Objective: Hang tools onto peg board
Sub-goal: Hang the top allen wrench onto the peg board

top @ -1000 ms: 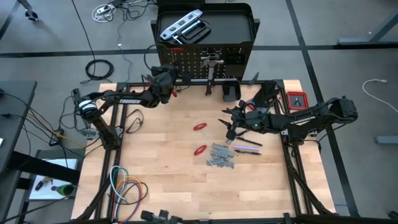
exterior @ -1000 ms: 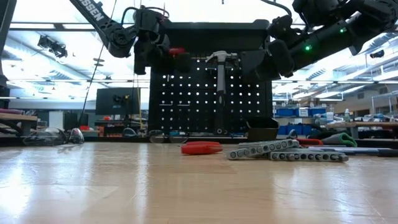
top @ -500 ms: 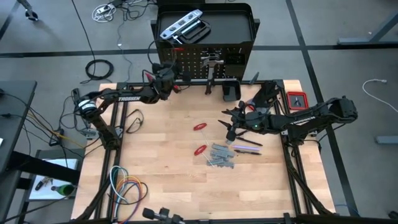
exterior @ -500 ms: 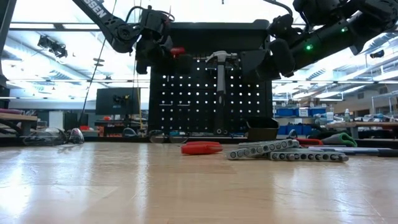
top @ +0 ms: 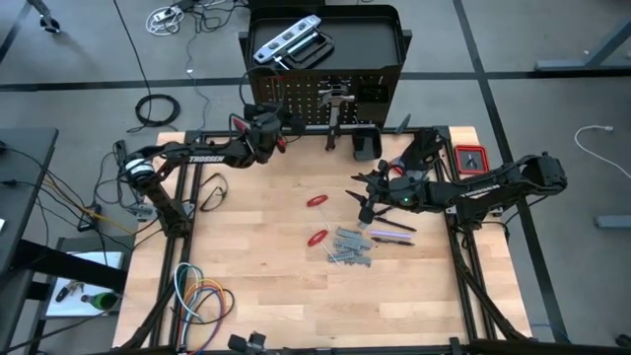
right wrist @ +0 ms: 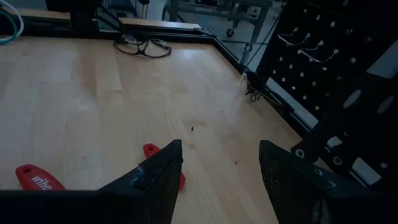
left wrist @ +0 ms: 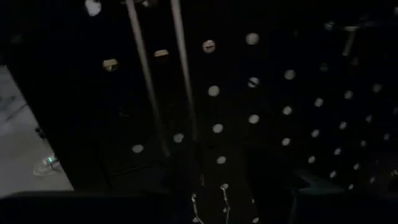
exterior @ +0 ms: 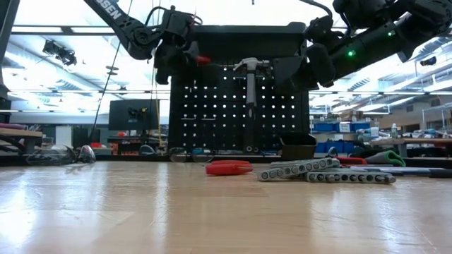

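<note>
The black peg board (exterior: 240,106) stands upright at the table's far edge, and a steel hammer (exterior: 250,77) hangs on it. A silver level (top: 286,39) and a black C-clamp (top: 310,49) lie on its top tray. My left gripper (exterior: 185,60) is level against the board's upper left, beside a red-handled tool (exterior: 202,61). Two thin metal shafts (left wrist: 155,93) run down before the holes. My right gripper (right wrist: 217,168) hovers open over the table. Near it on the wood lie red-handled tools (top: 316,200), grey beams (top: 350,247) and screwdrivers (top: 389,232).
A small black box (top: 367,145) stands before the board. A red case (top: 470,158) sits at the right edge. Coiled coloured cables (top: 202,296) lie at the near left, black cable (top: 212,192) at the left. Glasses (right wrist: 143,46) lie near the left edge.
My left gripper has tipped slightly at the board's upper left. In the low view less of the red handle beside it shows now than a second ago.
</note>
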Robot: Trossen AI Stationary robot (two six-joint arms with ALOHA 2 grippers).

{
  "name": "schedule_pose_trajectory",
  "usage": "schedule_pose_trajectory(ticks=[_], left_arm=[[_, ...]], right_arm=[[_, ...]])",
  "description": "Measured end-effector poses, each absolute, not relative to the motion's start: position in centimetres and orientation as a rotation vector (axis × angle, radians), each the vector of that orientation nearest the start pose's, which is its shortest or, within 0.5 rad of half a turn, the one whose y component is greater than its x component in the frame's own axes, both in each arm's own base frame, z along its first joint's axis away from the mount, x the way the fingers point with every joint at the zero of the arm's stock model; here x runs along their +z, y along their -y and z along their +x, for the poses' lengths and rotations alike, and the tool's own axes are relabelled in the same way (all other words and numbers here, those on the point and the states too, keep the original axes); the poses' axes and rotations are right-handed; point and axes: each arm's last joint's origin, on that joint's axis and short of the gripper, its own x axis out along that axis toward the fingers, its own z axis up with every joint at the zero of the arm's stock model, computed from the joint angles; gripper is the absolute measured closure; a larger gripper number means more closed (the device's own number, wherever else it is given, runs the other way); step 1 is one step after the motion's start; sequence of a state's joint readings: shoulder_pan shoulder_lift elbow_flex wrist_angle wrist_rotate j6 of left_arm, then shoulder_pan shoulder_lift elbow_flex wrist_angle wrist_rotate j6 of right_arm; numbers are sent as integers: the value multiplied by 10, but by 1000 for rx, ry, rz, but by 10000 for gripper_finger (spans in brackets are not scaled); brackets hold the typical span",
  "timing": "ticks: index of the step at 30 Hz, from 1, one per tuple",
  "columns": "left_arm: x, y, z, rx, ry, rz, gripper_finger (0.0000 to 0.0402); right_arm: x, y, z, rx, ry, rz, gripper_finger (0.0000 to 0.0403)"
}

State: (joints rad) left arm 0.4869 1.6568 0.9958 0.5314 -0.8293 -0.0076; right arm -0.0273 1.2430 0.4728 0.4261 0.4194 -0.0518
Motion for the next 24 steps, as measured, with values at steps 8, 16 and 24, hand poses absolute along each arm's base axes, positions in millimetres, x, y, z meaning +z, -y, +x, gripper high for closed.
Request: schedule_pose_trajectory(ticks=[8,16,24], left_arm=[[265,-147,312,1300,-266,165,254],[254,-84,317,1117,-502,268,254],[217,-39,335,673,-574,-103,254]], right_arm=[[192,18,240,-432,-376,-123,184],[191,18,240,-431,-386,-126,184],[191,18,240,-423,-388,-126,184]])
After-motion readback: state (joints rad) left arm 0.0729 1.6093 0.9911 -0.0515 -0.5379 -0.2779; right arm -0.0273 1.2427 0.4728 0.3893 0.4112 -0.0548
